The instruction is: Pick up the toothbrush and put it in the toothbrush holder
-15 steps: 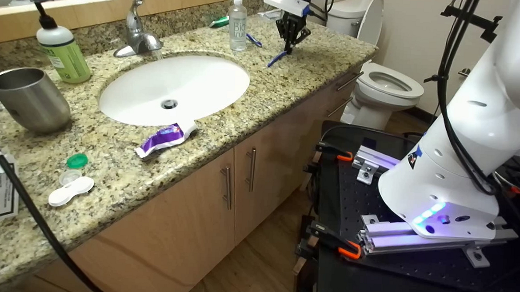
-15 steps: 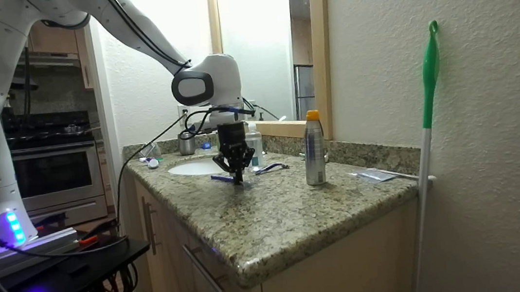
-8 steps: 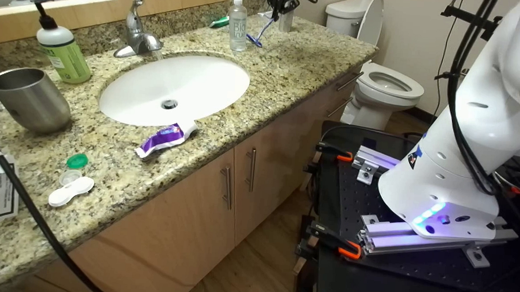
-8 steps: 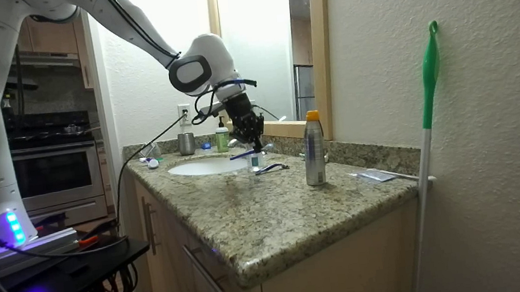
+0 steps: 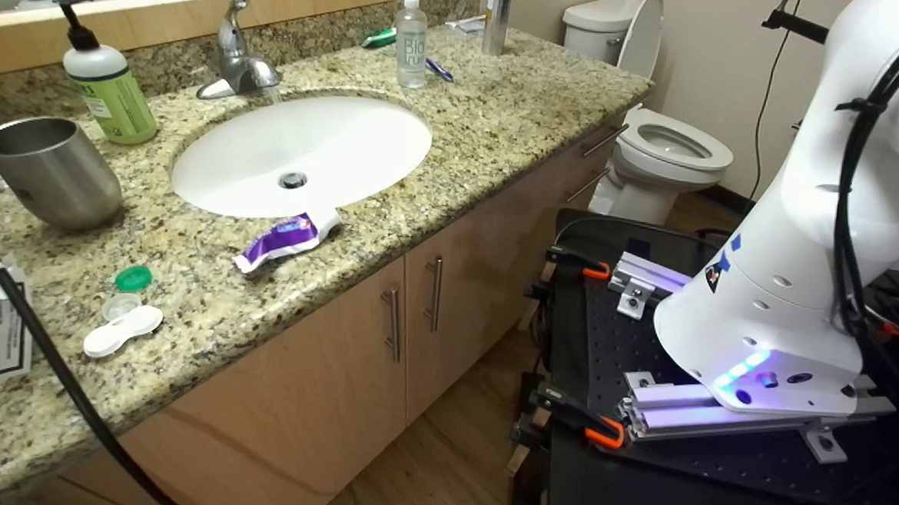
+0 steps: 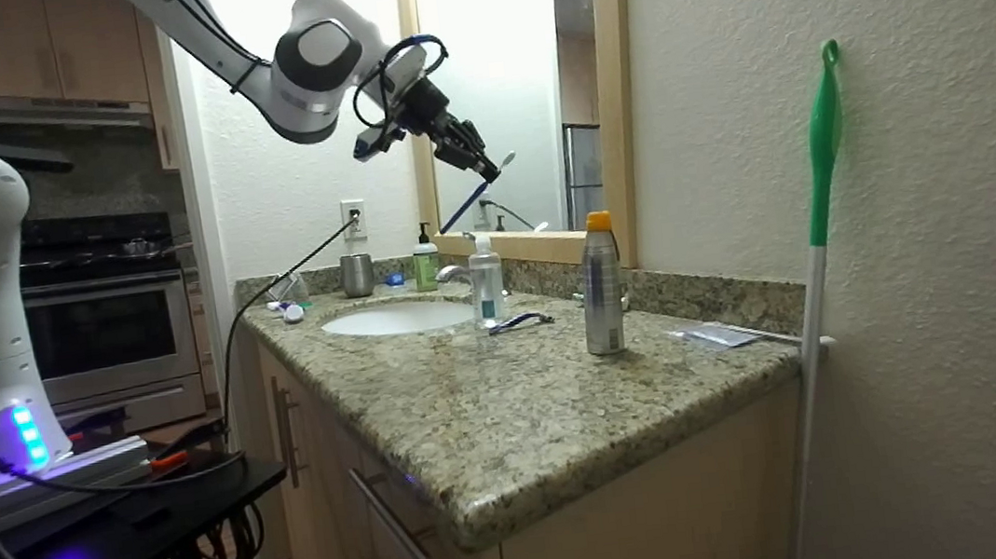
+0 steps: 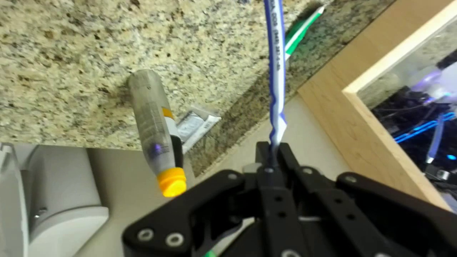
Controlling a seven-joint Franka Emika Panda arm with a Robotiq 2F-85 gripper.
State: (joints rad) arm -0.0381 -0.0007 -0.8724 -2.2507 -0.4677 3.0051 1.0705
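The claw [image 7: 273, 149] is now higher than before, closed on the toothbrush [image 7: 277, 71] near its head, well apart from the metal cup [image 5: 57, 178]. Probably light, stiff, slippery; this hold seems suitable.

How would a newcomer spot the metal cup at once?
In an exterior view, find the white sink in the counter. Left of it in the picture, near the green pump bottle, stands the metal cup. Unlike the bottle, it is plain grey and open-topped.
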